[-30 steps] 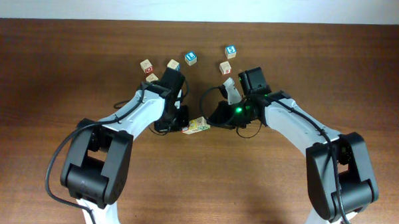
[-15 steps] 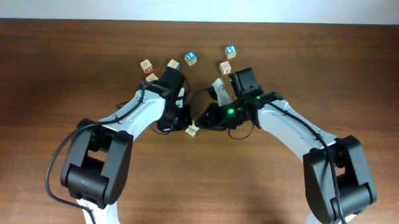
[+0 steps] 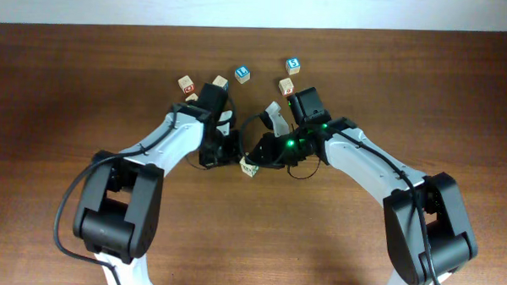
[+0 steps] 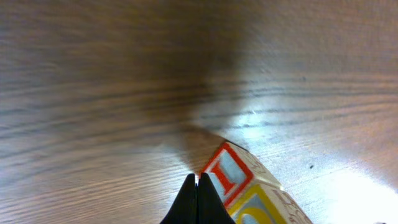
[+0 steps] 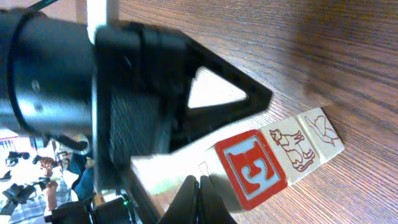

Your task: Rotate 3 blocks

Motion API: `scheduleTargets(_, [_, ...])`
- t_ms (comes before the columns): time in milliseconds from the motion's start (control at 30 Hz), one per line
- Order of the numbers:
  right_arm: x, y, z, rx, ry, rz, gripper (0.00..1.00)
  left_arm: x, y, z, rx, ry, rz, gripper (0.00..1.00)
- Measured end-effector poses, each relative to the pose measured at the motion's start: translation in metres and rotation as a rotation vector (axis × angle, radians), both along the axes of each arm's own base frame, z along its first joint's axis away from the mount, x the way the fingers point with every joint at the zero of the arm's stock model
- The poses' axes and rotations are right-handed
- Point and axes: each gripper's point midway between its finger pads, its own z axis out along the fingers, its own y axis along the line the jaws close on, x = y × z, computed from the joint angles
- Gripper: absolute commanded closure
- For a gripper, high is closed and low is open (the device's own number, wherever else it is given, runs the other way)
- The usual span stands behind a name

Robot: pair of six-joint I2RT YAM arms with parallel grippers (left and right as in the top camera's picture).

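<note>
Now both the left gripper [image 4: 198, 186] and the right gripper [image 5: 198, 186] are pinched closed and empty beside the red-bordered block [image 5: 255, 169] lettered E.

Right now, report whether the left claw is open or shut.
Shut. On the left claw the black tips meet with no gap, beside the red-bordered block.

table [image 3: 61, 76]: brown wood | on it: three touching blocks [image 5: 252, 168], two blue-faced cubes [image 3: 242, 74]

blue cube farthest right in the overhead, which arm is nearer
right. the right arm sits just below the blue cube; the left arm is farther off to its lower left
</note>
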Motion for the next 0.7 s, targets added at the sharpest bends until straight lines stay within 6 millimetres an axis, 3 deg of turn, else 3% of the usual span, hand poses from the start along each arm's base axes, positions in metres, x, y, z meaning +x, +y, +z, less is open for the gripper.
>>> scheduleTargets(167, [0.000, 0.000, 0.000, -0.004, 0.012, -0.013, 0.96, 0.016, 0.033, 0.001, -0.001, -0.002, 0.092, 1.00])
scheduleTargets(333, [0.004, -0.002, 0.000, -0.009, 0.011, -0.026, 0.96, 0.035, 0.053, 0.010, -0.009, -0.034, 0.151, 1.00])
scheduleTargets(700, [0.013, -0.010, 0.003, -0.004, 0.009, -0.053, 0.96, 0.038, 0.059, 0.010, -0.009, -0.035, 0.167, 1.00])
